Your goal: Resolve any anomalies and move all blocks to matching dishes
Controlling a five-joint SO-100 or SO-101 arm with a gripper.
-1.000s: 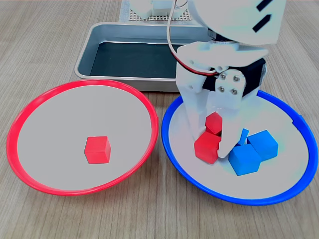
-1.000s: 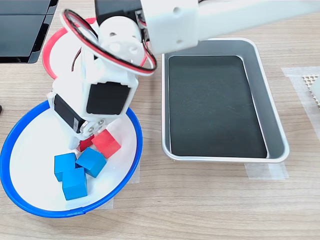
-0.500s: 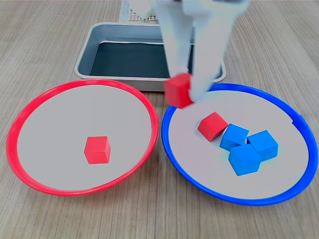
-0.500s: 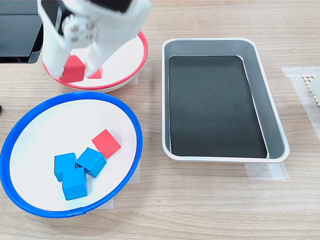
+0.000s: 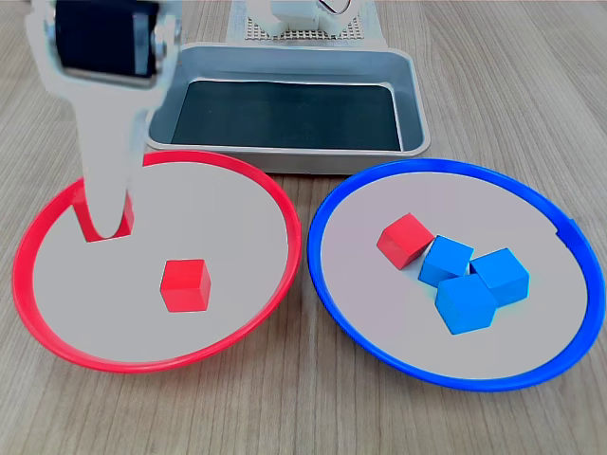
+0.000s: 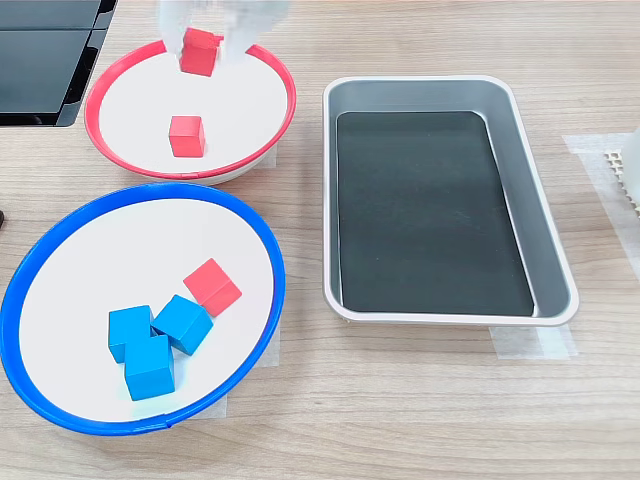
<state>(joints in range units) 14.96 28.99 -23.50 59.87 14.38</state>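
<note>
Wood-grain table [image 5: 303,417], grey metal tray with dark bottom [image 5: 285,112] at far edge in first exterior view. White gripper [image 6: 203,45] clamped on small red cube [image 6: 198,52], over far-side rim of red-rimmed round dish [image 5: 275,204]. Second red cube [image 5: 184,284] near that dish's centre. Blue-rimmed round dish [image 5: 569,237] holds third red cube [image 5: 405,240] touching cluster of three blue cubes [image 5: 471,282].

Arm [image 5: 109,104], first exterior view: white plastic shell, long and flat-sided, tapering downward — blurred throughout. Black rectangular block [image 5: 104,38], seemingly a motor, set into the shell at 12 o'clock. Second exterior view: only a pale, smeared white shape at the top edge — no cables, screws or markings legible.
</note>
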